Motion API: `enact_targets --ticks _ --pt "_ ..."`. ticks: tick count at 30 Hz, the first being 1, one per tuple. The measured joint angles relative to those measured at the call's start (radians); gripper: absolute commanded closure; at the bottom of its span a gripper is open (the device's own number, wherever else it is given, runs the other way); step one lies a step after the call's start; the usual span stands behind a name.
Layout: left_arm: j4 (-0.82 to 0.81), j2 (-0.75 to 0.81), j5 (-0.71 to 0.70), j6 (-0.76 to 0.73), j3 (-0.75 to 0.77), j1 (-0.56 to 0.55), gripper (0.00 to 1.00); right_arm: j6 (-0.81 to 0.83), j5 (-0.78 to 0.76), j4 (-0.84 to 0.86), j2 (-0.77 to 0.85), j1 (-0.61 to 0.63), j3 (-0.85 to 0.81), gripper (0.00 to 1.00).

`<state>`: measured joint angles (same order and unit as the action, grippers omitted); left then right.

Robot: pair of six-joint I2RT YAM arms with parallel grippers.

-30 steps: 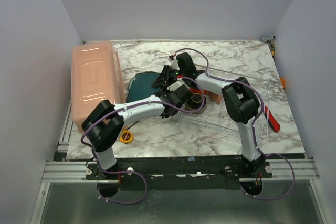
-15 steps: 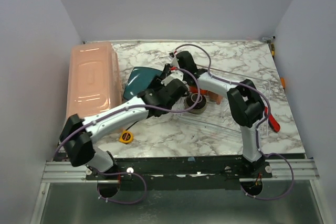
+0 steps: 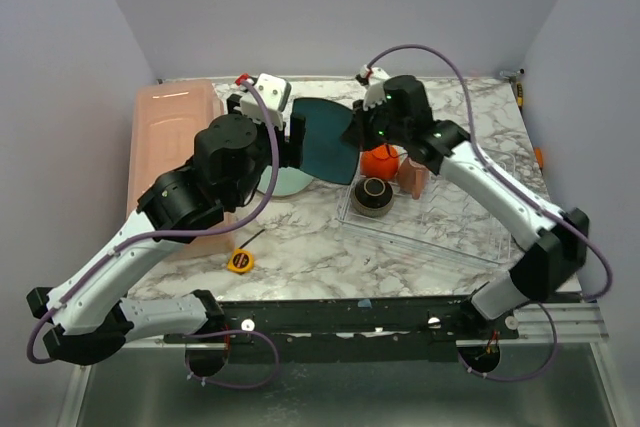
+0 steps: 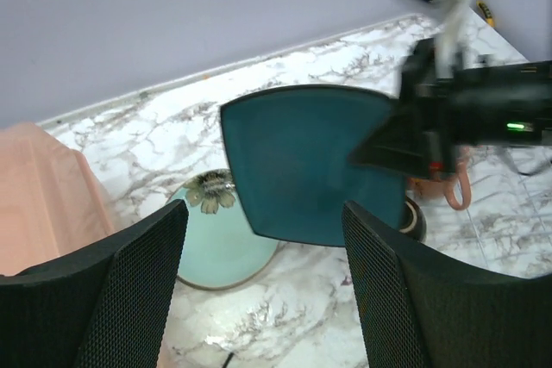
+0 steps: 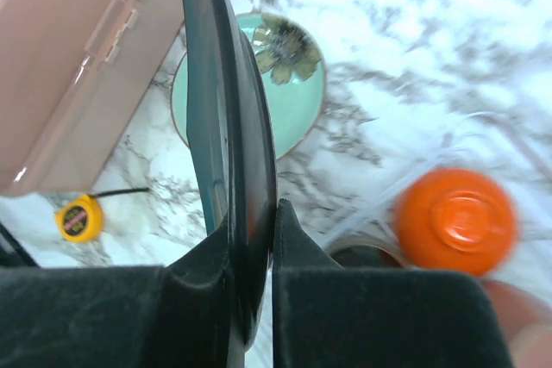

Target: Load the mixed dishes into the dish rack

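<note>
My right gripper [image 3: 352,139] [image 5: 274,213] is shut on the edge of the teal plate [image 3: 325,137] [image 4: 310,165] [image 5: 226,127], which hangs on edge in the air above the table, left of the dish rack [image 3: 440,222]. My left gripper [image 3: 297,142] [image 4: 263,286] stands open just left of the plate, with nothing between its fingers. In the rack's left end sit the orange bowl [image 3: 380,161] [image 5: 455,221], turned upside down, the dark brown bowl [image 3: 372,196] and the pinkish mug [image 3: 412,178].
A pale green round plate with a flower print [image 3: 283,183] [image 4: 216,243] [image 5: 289,96] lies on the marble below the teal plate. The salmon tub [image 3: 170,152] [image 5: 69,49] runs along the left side. A yellow tape measure [image 3: 238,261] [image 5: 73,218] lies near the front edge.
My left gripper has opened and moved up. My right gripper has lifted the teal plate onto its edge, uncovering the pale green plate.
</note>
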<state>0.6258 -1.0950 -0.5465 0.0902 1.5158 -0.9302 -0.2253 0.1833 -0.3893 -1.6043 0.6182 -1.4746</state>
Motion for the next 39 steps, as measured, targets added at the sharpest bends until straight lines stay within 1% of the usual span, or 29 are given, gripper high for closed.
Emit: enact_targets --ticks 4,7,9,11,16,21,30,39 --pt "-0.072 0.011 0.0 -0.038 -0.043 0.029 0.27 0.186 -0.061 -0.07 0.228 0.0 0.031 1.0" --pt "-0.151 0.046 0.003 -0.059 -0.139 0.063 0.27 0.319 -0.106 -0.134 0.385 0.0 0.036 1.0" --pt "-0.185 0.069 0.012 -0.074 -0.196 0.09 0.27 0.402 -0.155 -0.193 0.462 0.0 0.028 1.0" --pt "-0.21 0.082 0.019 -0.081 -0.232 0.107 0.27 0.473 -0.222 -0.274 0.505 0.003 0.006 1.0" --pt "-0.262 0.109 0.048 -0.088 -0.295 0.119 0.27 0.634 -0.442 -0.453 0.536 0.006 0.01 1.0" --pt "-0.288 0.128 0.066 -0.09 -0.332 0.119 0.27 0.751 -0.561 -0.615 0.563 0.002 0.037 1.0" --pt "-0.296 0.138 0.076 -0.091 -0.348 0.119 0.27 0.875 -0.7 -0.716 0.664 0.003 0.108 1.0" --pt "-0.296 0.123 0.089 -0.08 -0.348 0.119 0.27 0.924 -0.785 -0.753 0.649 0.005 0.236 1.0"
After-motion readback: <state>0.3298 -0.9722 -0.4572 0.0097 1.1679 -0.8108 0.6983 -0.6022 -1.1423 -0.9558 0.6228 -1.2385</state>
